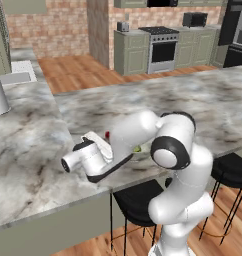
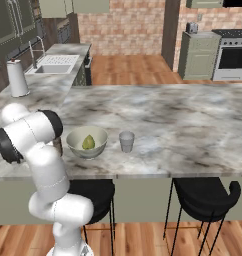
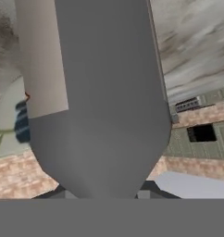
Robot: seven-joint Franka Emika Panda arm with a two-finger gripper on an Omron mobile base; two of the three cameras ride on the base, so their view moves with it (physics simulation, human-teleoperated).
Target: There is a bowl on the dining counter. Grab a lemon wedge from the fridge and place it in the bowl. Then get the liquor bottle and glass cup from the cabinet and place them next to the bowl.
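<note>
1. A marbled counter [image 2: 183, 125] runs across a brick-walled kitchen, with stools below its near edge
2. The bowl [image 2: 86, 141] holds the lemon wedge [image 2: 88, 143]; the cup [image 2: 126, 141] stands just beside it, on the side away from the arm
3. In the hand view a grey bottle [image 3: 104, 102] sits between the fingers, so the gripper [image 1: 95, 141] looks narrowed on it, next to the bowl
4. Judged: the bottle is being set down. Keep it upright, lower until its base meets the counter apart from the bowl rim, then open and lift straight off
</note>
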